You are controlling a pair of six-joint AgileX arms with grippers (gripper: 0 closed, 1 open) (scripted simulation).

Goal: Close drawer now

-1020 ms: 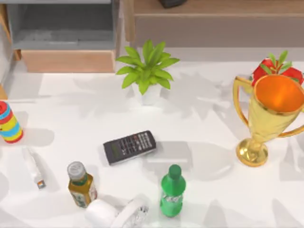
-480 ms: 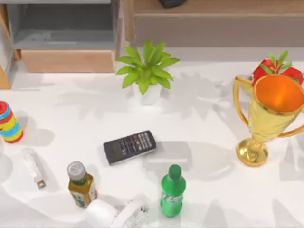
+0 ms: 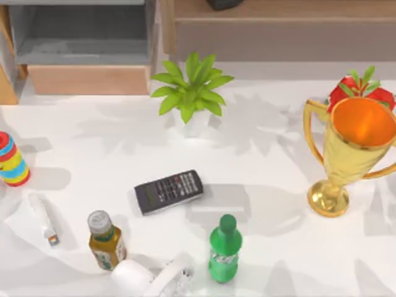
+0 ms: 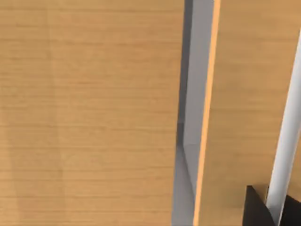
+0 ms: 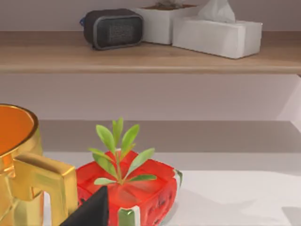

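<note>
Gripper state on the left arm cannot be told: its wrist view is pressed close to tan wood panels, with two dark fingers at the frame edge, one on each side of a silver handle bar. The drawer [image 3: 86, 79] stands open at the table's [image 3: 266, 148] far left, grey inside, its tan front facing the table and its far end cut off. Going right: a striped stacking toy [image 3: 11, 159], a white tube [image 3: 43, 218], a tea bottle [image 3: 105, 240], a white roll [image 3: 133, 278] half cropped, a calculator [image 3: 168, 191], a potted plant [image 3: 190, 93], a green bottle [image 3: 224, 250], and a gold trophy [image 3: 352, 151] hiding most of a red planter [image 5: 134, 188]. Whether the right gripper is open or closed cannot be told either.
</note>
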